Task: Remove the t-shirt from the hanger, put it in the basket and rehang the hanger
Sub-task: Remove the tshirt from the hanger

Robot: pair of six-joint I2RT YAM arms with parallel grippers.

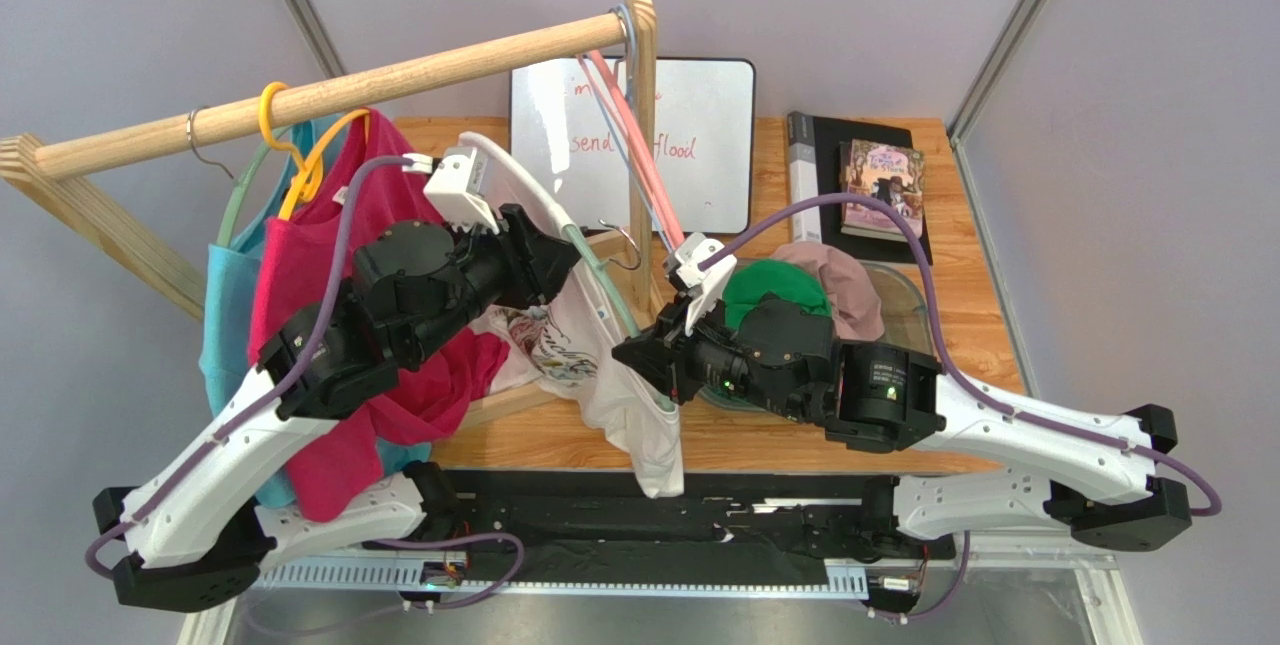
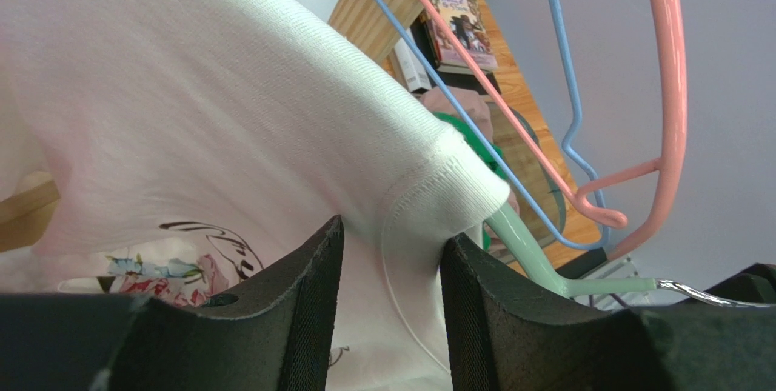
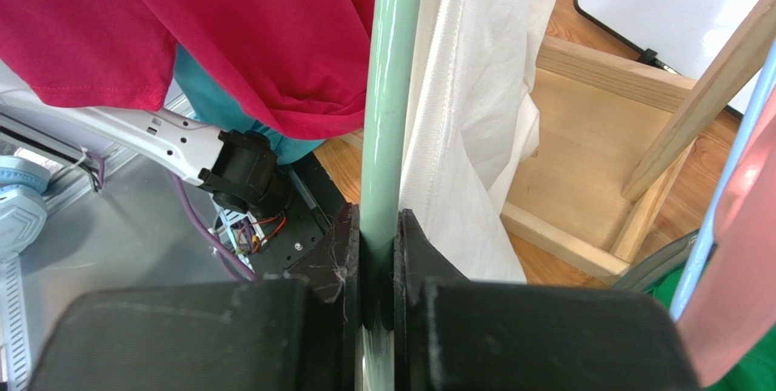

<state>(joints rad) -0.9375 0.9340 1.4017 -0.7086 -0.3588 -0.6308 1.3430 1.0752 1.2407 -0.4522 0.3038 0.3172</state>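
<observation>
Scene: A white t-shirt (image 1: pixel 609 375) is seen draped on a mint-green hanger (image 1: pixel 598 282) between the two arms, above the near edge of the wooden surface (image 1: pixel 932 315).
Left hand (image 2: pixel 387 309): It is closing on the t-shirt. A fold of white cloth just beside a ribbed hem is between the parted black fingers (image 2: pixel 301 318).
Right hand (image 3: pixel 378 264): It is clamped on the hanger's green bar (image 3: pixel 392 91), with both pads pressed against it.
T-shirt: It is still carried on the hanger. Its cloth (image 3: pixel 474 91) is hung just beside the gripped bar, and a printed design is shown low on the front in the left wrist view.
Hanger: One green arm (image 2: pixel 528 250) is seen emerging from under the ribbed hem.
Rail: A wooden rail (image 1: pixel 346 83) is set across the back left. A red shirt (image 1: pixel 353 375) and a teal shirt (image 1: pixel 226 330) are hung from it behind the left arm.
Other hangers: A bare pink hanger (image 1: pixel 639 150) is hooked at the rail's right end.
Background: A whiteboard (image 1: pixel 706 120) and a book (image 1: pixel 882 188) are laid on the far surface.
</observation>
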